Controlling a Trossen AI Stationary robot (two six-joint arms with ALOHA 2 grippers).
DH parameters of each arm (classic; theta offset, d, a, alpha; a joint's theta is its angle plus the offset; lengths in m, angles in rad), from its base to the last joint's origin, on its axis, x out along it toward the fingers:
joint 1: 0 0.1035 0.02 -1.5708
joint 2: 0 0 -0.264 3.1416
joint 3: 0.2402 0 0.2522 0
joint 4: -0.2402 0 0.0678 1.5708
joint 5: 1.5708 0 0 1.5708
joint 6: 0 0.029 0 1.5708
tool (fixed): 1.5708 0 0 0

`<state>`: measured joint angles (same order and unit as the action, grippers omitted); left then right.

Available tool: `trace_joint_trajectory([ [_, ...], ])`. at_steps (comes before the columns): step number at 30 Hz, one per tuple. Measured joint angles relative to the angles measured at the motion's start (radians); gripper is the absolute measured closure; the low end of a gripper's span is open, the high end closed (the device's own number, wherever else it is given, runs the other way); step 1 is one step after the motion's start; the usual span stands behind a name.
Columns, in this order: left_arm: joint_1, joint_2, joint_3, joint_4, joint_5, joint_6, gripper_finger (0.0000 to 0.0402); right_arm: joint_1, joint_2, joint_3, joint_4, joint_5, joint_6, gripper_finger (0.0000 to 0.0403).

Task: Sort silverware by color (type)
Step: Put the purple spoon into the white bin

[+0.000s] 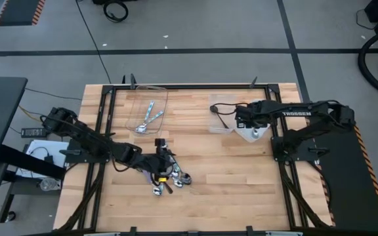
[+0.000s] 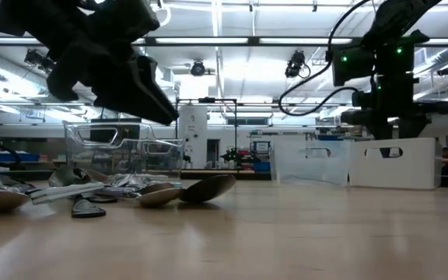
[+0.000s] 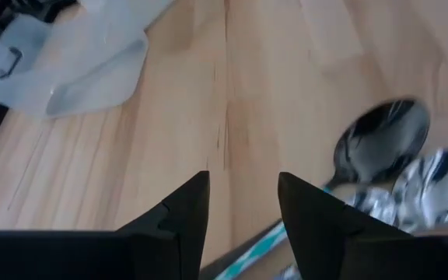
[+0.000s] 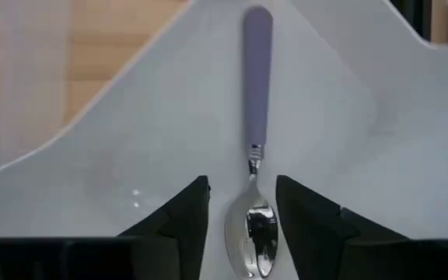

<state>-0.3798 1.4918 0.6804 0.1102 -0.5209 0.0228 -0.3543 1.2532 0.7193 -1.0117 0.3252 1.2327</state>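
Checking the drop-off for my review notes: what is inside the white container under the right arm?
One spoon with a pale purple-looking handle and shiny bowl lies on the white container floor, between the right tool's open fingers. The arm covers the rest of the container from above.

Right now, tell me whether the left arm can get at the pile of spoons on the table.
Probably yes. The left hand hangs right over the spoon pile with its fingers open, and nothing lies between them. The right hand is far off, over its own container.

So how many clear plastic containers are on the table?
2: one container near the table's far edge holding blue-handled spoons, the other just left of the white container. None seem hidden.
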Motion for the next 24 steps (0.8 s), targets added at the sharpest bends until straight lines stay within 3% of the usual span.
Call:
trace_joint_trajectory([
  [7,0.000,-0.033,0.001,-0.183,0.030,-0.016,0.0239,0.096,-0.104,0.000,0.053,0.032,-0.112,0.0233],
  [12,0.004,-0.034,0.049,-0.366,0.194,-0.092,0.0239,0.181,-0.168,0.000,0.112,0.088,-0.180,0.0239],
  [18,0.002,-0.026,0.059,-0.381,0.250,-0.121,0.0239,0.304,-0.195,0.000,0.265,0.222,-0.282,0.0246],
  [24,0.076,-0.013,0.089,-0.359,0.343,-0.141,0.0244,0.379,-0.157,0.002,0.464,0.204,-0.413,0.0248],
])
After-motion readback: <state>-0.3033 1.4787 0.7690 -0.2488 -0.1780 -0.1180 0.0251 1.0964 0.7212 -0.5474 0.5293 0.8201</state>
